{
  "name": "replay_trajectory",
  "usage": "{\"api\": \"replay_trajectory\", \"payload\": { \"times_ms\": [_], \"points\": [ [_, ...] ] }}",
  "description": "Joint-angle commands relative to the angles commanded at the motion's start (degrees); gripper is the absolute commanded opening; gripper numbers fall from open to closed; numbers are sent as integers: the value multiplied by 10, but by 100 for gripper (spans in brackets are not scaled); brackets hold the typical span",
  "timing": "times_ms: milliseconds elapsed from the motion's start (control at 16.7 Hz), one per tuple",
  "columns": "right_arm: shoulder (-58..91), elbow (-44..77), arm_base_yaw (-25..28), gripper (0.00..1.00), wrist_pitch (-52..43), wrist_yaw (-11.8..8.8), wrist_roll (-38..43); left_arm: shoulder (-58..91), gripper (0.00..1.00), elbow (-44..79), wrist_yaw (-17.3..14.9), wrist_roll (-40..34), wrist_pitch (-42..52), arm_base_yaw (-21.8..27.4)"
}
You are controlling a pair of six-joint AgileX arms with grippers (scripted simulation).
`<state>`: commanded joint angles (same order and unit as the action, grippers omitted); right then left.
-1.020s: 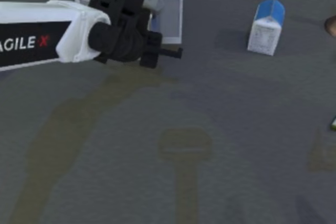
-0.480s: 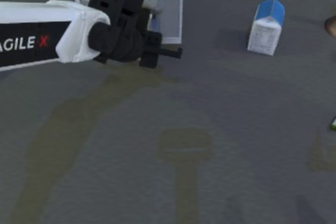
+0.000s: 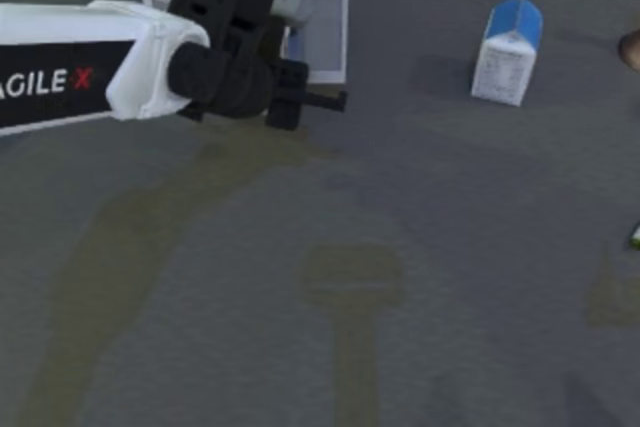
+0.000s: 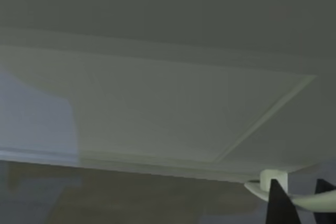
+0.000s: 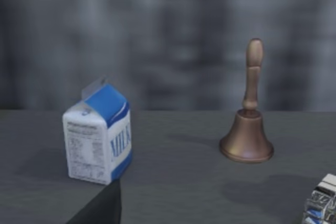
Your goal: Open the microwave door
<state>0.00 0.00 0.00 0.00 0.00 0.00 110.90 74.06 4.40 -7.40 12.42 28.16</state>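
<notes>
The left arm reaches in from the top view's left edge, white link level, black wrist bent toward the far side. Its end effector points toward the right, fingers set close together with a slim gap. The right arm stays outside the top view.

White left arm; black wrist; "AGILE X" lettering.

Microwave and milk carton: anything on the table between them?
Nothing: in the top view, only bare table lies between the microwave and the milk carton.
</notes>
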Motion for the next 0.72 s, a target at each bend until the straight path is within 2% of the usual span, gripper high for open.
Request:
{"api": "replay_trajectory", "payload": {
  "times_ms": [720],
  "points": [
    [0,0,0,100,0,0,0,-16,0,-22,-25,29,-8,-10]
  ]
}}
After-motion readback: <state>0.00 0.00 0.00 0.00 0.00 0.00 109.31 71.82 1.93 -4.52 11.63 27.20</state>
